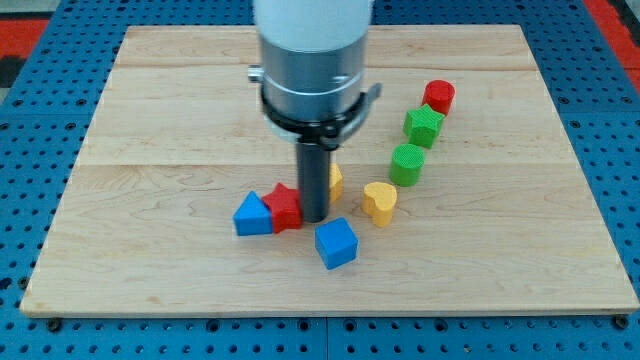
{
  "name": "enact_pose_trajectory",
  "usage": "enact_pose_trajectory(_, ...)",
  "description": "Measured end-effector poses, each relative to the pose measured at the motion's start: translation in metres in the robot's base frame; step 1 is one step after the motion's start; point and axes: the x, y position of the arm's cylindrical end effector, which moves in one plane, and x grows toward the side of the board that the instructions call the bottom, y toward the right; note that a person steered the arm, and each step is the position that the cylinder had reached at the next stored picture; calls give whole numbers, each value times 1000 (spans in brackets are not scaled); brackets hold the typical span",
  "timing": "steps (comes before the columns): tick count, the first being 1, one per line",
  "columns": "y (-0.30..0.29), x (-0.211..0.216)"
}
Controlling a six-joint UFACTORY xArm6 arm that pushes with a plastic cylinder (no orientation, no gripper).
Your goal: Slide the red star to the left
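Bright, even overhead light leaves soft short shadows under the blocks (arm housing (313, 40) slightly blurred).

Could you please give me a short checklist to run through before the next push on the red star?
1. My tip on the red star's right side at the view: ok.
2. Tip touching the star: cannot tell.
3. Path to the view's left free: not ok, blue triangular block lies against the star.
4. Yellow block behind the rod clear of it: cannot tell.
5. Blue cube out of the push line: ok.
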Motion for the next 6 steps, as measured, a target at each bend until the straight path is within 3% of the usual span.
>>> enact_pose_trajectory(1, -48, -3)
enact_pose_trajectory(3, -43, -41)
enact_pose_trajectory(5, -11, -10)
enact_pose_trajectory(6, -41, -24)
